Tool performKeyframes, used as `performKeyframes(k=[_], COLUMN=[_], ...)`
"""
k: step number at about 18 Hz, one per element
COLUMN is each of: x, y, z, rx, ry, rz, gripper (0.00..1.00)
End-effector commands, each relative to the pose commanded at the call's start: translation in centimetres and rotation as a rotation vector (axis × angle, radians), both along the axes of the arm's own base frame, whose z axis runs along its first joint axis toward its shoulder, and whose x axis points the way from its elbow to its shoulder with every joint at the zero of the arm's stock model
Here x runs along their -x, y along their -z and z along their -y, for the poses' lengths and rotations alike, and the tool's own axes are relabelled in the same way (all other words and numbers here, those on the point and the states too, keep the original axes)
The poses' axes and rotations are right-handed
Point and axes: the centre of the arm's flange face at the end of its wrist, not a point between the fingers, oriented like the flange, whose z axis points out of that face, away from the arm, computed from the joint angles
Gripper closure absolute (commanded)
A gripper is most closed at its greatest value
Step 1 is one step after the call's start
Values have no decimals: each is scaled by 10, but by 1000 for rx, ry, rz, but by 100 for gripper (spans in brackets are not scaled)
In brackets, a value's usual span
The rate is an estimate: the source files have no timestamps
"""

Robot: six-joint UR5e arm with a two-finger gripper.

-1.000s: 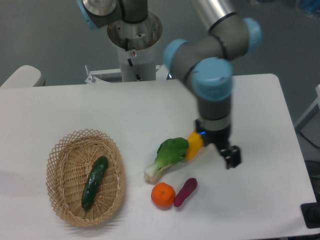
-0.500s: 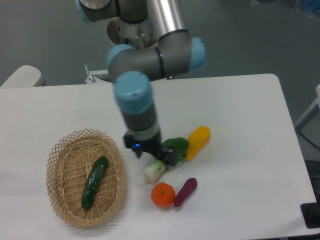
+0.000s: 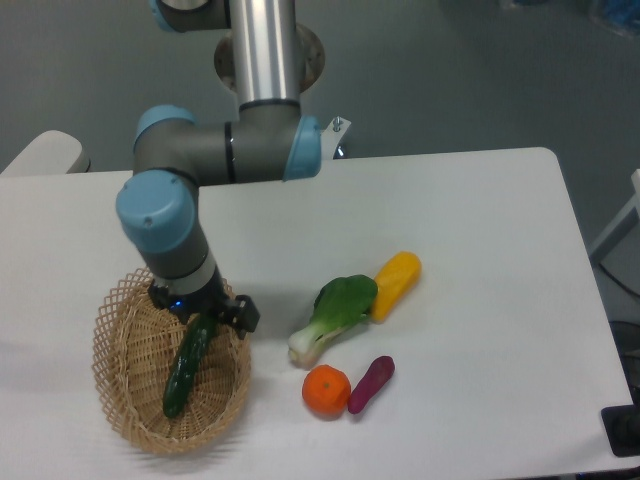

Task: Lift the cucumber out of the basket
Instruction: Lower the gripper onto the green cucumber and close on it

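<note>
Leftmost in my view is the basket [image 3: 130,400], sitting on the table [image 3: 480,230]. The cucumber [image 3: 186,372] lies inside it, running lengthwise along the weave and resting on the basket floor, upper end toward the far rim. That lie puts its long axis along the basket's, so I judge a grip across the narrow width is what the wrist is lining up for.

The gripper [image 3: 205,315] hangs directly over the cucumber's upper end, forearm bent down from the elbow above the basket's far rim. I can see dark finger hardware on either side of the wrist, one piece out to the right over the rim. The jaws stand fully open. Nothing appears to be held; the cucumber reads as still lying flat in the basket.

Right of the basket, well apart: the bok choy [image 3: 334,316], just beside the yellow pepper [image 3: 396,283], with the orange [image 3: 326,390] and the purple sweet potato [image 3: 371,383] nearer the front edge.

Change versus half a second ago: the arm was over the bok choy, partly covering it; it has since swung left to the basket. The vegetables themselves have not shifted.

Pick not yet made.
</note>
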Motion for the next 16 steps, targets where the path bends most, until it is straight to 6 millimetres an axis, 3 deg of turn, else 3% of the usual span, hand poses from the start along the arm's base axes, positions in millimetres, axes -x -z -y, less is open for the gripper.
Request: performKeyframes(k=[5, 16], x=[-9, -18], y=[22, 39], z=[-7, -15], rx=[20, 24], ry=[18, 38], rz=[8, 7], gripper=[0, 0])
